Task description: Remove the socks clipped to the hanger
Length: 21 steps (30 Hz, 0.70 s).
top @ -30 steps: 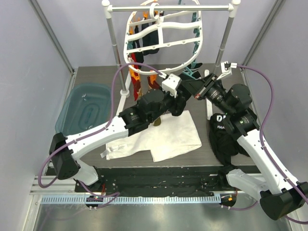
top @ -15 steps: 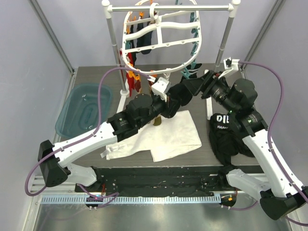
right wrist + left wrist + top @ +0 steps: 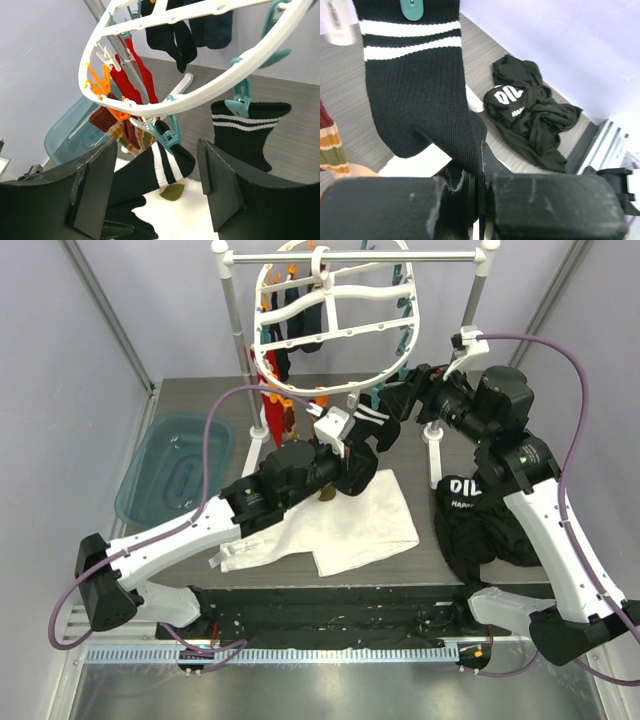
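As we judge progress: early, no socks (image 3: 131,75) freed from hanger (image 3: 210,87)
Left gripper (image 3: 479,195): clamped on striped sock (image 3: 415,100)
Right gripper (image 3: 156,165): spread, empty

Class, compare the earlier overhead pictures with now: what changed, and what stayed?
The left gripper closed on the black striped sock, which hangs from its teal clip. The right gripper opened and shifted toward the right side of the hanger. The white cloth, black garment and tub stayed put.
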{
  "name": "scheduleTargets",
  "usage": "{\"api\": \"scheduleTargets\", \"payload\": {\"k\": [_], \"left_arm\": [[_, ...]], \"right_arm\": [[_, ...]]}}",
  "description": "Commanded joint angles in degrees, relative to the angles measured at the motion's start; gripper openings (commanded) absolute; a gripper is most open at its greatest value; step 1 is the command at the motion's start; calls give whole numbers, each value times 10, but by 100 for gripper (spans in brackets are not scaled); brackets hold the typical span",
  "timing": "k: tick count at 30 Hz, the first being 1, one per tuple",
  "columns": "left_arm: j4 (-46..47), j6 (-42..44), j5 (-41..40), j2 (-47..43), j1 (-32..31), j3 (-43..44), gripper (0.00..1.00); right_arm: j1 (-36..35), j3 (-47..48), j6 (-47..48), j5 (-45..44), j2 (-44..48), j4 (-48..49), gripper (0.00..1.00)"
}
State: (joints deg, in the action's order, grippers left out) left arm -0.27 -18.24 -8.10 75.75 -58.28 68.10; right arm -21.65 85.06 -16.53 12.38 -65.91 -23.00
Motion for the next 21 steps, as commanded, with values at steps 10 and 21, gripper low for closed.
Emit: {"api": "scheduleTargets", "payload": {"k": [10, 21], "left_arm": [[6, -33, 44, -44, -2, -2, 1], [-13, -35, 55, -45, -2, 13, 0]], "right_arm": [[-1, -88, 71, 106, 20, 148, 75], [-1, -108, 80, 137, -3, 224, 72]]}}
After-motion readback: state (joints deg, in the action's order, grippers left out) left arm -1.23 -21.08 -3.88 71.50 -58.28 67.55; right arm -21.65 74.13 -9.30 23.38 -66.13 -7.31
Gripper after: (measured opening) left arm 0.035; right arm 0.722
